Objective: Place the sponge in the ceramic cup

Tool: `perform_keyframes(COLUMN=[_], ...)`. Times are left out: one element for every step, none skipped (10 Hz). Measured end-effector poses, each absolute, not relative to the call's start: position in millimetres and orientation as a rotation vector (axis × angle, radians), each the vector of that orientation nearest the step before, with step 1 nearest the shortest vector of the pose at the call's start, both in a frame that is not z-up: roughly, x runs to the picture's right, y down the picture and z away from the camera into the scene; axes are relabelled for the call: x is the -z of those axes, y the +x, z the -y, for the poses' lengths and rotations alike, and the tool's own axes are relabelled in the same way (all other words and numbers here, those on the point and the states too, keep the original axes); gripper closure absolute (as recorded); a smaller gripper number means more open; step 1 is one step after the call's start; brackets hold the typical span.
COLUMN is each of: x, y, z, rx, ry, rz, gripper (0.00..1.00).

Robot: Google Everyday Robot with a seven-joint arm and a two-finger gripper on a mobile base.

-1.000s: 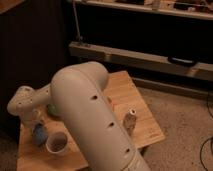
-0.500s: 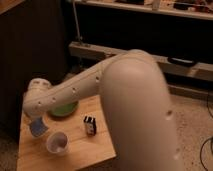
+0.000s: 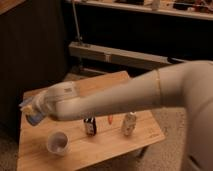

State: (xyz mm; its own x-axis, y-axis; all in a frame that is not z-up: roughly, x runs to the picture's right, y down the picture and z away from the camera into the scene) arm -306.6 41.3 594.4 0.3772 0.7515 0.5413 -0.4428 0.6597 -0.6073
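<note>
The white ceramic cup stands upright on the front left of the wooden table, its darker inside showing. My gripper is at the table's left edge, up and to the left of the cup and apart from it. It is shut on the light-blue sponge, which hangs just under the white wrist housing. My pale arm stretches across the whole view from the right and hides the middle of the table.
A small black-and-white box stands right of the cup, then a small orange item and a pale slim bottle. Dark shelving with a metal rail runs behind the table.
The arm has swung higher across the view and now covers the green bowl. The gripper stays near the table's left edge with the sponge in it, above and left of the cup.
</note>
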Motion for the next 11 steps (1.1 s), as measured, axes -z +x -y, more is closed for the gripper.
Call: perform_keyframes(x=[-584,-577,-571,-571,-574,-581,-586,-588,-589,-590,-589], y=[-295,-290,-286,-280,-275,-268,-261,-257,-256,-249,-245], z=[-36,-34,-33,-37,-42,-51,-60,-64,-67,-69,-72], rx=[-0.803,-0.804,-0.795,-0.788,-0.777,-0.76,-0.727,-0.712,-0.705,-0.703,-0.695], ry=[-0.369,-0.36,-0.363,-0.372,-0.379,-0.393,-0.417,-0.437,-0.454,-0.459,-0.467], rz=[0.964,0.998,1.012,1.009,1.006,0.993,0.968,0.943,0.94,0.94,0.942], gripper=[0.68,0.68,0.68,0.68,0.68,0.68,0.68,0.68,0.68,0.68,0.68])
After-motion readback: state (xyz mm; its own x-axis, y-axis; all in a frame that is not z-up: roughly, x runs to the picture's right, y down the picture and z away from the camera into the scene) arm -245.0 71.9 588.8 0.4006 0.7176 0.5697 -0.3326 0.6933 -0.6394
